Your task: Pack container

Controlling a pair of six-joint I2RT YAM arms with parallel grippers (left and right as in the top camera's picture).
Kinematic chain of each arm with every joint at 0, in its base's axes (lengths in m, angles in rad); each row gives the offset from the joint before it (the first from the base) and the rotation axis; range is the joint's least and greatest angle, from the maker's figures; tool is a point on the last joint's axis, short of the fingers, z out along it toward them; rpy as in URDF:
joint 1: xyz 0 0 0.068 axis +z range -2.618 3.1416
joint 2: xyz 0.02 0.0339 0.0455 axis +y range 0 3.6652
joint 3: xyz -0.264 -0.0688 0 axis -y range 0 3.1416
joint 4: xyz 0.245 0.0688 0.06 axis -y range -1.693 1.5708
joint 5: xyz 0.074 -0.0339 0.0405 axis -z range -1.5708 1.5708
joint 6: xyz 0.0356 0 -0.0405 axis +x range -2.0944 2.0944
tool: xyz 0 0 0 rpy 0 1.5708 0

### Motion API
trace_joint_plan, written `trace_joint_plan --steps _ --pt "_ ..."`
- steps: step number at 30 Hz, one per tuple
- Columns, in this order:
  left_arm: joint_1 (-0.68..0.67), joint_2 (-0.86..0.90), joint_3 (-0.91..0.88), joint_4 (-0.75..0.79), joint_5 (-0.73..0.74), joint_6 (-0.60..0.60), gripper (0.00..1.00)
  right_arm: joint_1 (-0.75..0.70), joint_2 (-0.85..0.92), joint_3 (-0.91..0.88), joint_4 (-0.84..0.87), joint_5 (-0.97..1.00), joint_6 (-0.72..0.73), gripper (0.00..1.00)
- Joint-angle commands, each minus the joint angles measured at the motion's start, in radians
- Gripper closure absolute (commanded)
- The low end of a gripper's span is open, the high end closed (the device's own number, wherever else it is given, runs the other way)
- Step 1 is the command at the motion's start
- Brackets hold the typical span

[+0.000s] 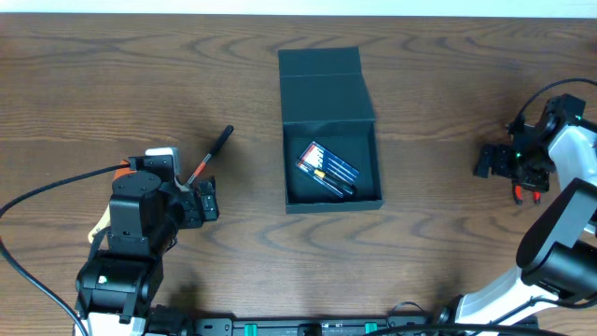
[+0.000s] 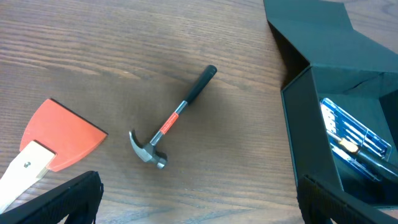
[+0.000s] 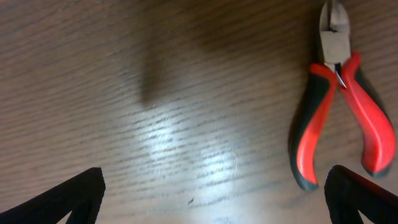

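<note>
Container (image 1: 331, 140), lid flapped back for loading, holds a blue tool pack (image 1: 328, 169). Left gripper (image 1: 211, 201), jaws apart, sits left of it by the hammer (image 2: 174, 118). Right gripper (image 1: 482, 161), jaws apart, right of it by pliers (image 3: 339, 106), prob. next picks.

Boxy matte-black left arm (image 1: 131, 233), thick black cable (image 1: 65, 183) looping off its side. White-and-black right arm (image 1: 560, 229), rounded shells, tiny green light (image 1: 519, 155) glowing, thin black wire (image 1: 534, 93) arcing above. Blunt black wedge fingers (image 2: 62, 199) on both wrists.
</note>
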Motion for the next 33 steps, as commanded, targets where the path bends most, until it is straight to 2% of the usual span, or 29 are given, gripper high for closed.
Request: trace_joint_plan --steps 1,21,33 --pt "0.001 0.002 0.023 0.001 -0.012 0.002 0.01 -0.015 0.031 0.002 0.014 0.005 -0.010 0.02" --pt "0.001 0.002 0.023 0.001 -0.012 0.002 0.01 -0.050 0.057 0.002 0.085 0.028 -0.011 0.03" --pt "0.001 0.002 0.023 0.001 -0.012 0.002 0.01 -0.047 0.131 0.002 0.095 -0.002 -0.010 0.05"
